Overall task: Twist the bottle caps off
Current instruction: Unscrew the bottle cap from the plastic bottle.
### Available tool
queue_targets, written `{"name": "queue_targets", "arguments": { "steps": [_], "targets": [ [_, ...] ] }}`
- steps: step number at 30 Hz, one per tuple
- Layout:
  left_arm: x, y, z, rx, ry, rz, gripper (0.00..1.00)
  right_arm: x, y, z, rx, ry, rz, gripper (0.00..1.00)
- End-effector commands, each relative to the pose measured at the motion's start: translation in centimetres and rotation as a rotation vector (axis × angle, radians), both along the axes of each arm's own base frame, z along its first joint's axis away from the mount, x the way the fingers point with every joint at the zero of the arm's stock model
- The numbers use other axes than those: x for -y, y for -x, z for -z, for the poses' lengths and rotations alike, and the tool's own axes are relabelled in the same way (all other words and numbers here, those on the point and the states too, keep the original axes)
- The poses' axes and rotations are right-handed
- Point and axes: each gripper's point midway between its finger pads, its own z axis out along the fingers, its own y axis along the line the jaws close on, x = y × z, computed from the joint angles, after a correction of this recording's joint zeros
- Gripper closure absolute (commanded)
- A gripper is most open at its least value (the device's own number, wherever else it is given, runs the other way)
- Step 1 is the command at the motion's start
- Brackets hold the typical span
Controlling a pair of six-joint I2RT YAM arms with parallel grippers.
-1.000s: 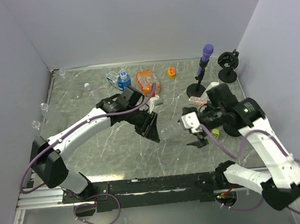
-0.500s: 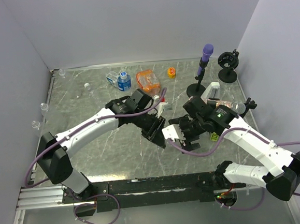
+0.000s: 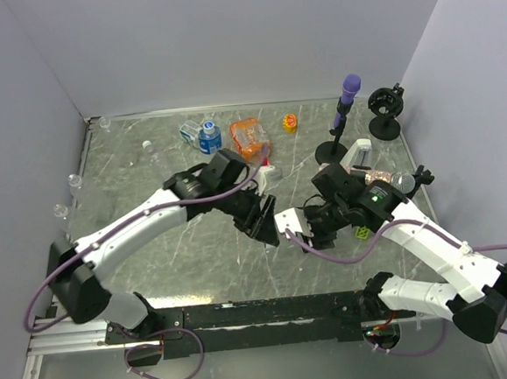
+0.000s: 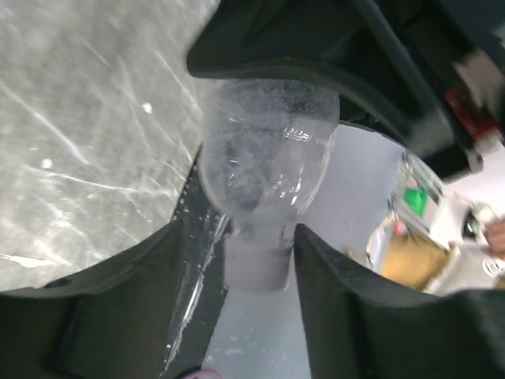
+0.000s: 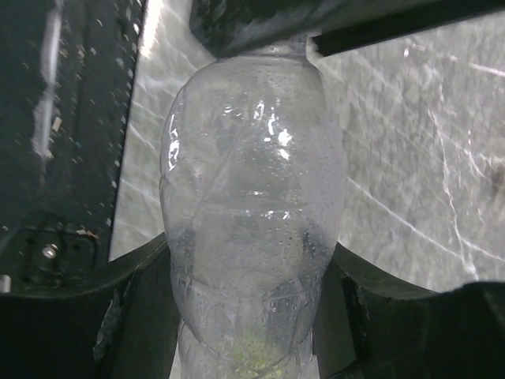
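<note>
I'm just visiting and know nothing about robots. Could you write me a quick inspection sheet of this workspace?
Surface: grey marbled table.
Job's things: clear bottle held in the air between both arms, cap on its neck; blue-topped bottle at the back.
Clutter: orange packet, purple-topped stand, black stand.
Claws: right claw clamps the bottle's body; left claw flanks the cap, grip unclear.
Cables: purple cables run along both arms.
Surroundings: plain pale walls; other clutter beyond the table.
</note>
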Motion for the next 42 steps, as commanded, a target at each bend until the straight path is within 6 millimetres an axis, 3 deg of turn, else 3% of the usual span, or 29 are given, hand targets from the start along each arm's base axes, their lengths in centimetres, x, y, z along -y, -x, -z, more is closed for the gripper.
{"name": "queue_targets", "arguments": {
  "steps": [1, 4, 5, 6, 7, 9, 12, 16, 19, 20, 25, 29, 36, 42],
  "targets": [
    [-1.2, -2.4, -4.5, 0.199, 0.141, -0.148, 0.31, -0.7, 1.9, -2.0, -0.064, -0.115, -0.013, 0.86],
    [-2.9, -3.0, -6.6, 0.318, 0.228, -0.240, 0.13, -0.8, 2.5, -2.6, -0.107, -0.180, -0.004, 0.86],
    [-3.6, -3.2, -6.3, 0.346, 0.234, -0.275, 0.10, -0.8, 2.6, -2.7, -0.123, -0.200, 0.004, 0.87],
    [-4.1, -3.1, -7.5, 0.386, 0.284, -0.298, 0.05, -0.9, 2.7, -2.8, -0.141, -0.220, 0.009, 0.87],
    [-4.8, -3.2, -7.1, 0.414, 0.294, -0.336, 0.01, -0.8, 2.6, -3.0, -0.155, -0.240, 0.023, 0.87],
    [-5.7, -2.9, -8.3, 0.489, 0.386, -0.358, 0.03, -0.7, 2.7, -3.0, -0.186, -0.274, 0.041, 0.87],
    [-6.6, -0.6, -9.6, 0.616, 0.549, -0.273, 0.04, -0.7, 2.8, -2.9, -0.221, -0.314, 0.056, 0.86],
    [-6.9, 0.9, -9.6, 0.805, 0.665, -0.146, 0.03, -0.9, 3.0, -3.0, -0.241, -0.338, 0.044, 0.86],
    [-5.6, 1.2, -9.0, 0.825, 0.661, -0.043, 0.01, -1.0, 3.2, -3.0, -0.254, -0.345, 0.032, 0.86],
    [-4.9, 1.1, -8.3, 0.808, 0.646, -0.013, 0.03, -1.0, 3.2, -3.1, -0.256, -0.349, 0.026, 0.86],
    [-2.6, 1.1, -8.6, 0.825, 0.653, 0.052, 0.09, -1.1, 3.2, -2.7, -0.270, -0.343, 0.026, 0.86],
    [-2.2, 1.5, -9.1, 0.821, 0.683, 0.063, 0.15, -1.1, 3.0, -2.3, -0.274, -0.340, 0.040, 0.86],
    [-1.5, 2.1, -8.0, 0.752, 0.663, 0.065, 0.27, -1.4, 2.4, -2.4, -0.298, -0.342, 0.060, 0.86],
    [-0.7, 1.5, -7.5, 0.748, 0.608, 0.045, 0.39, -1.5, 2.1, -2.5, -0.311, -0.341, 0.075, 0.86]
  ]
}}
